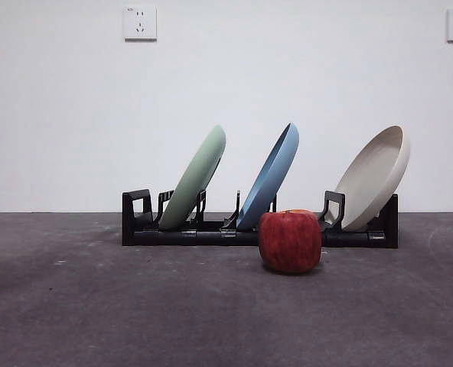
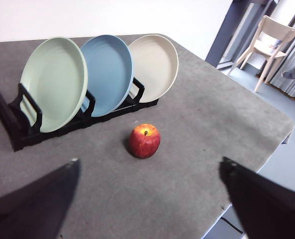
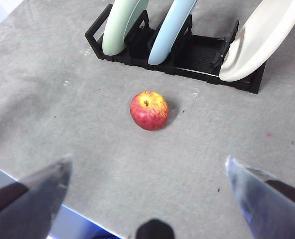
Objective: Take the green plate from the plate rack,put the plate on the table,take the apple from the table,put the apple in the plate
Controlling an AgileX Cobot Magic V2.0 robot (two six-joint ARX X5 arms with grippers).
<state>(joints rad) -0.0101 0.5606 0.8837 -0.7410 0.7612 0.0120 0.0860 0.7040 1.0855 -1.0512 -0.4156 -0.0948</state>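
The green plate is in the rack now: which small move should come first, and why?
Probably the left gripper should approach the green plate. It leans in the end slot of the plate rack, untouched, and both grippers hang open away from it. The apple waits on the table.

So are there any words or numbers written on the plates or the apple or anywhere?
None can be read.
The green plate, blue plate, beige plate, apple and plate rack show no writing.
The two wall sockets each carry a tiny mark at a top corner, too small to read.
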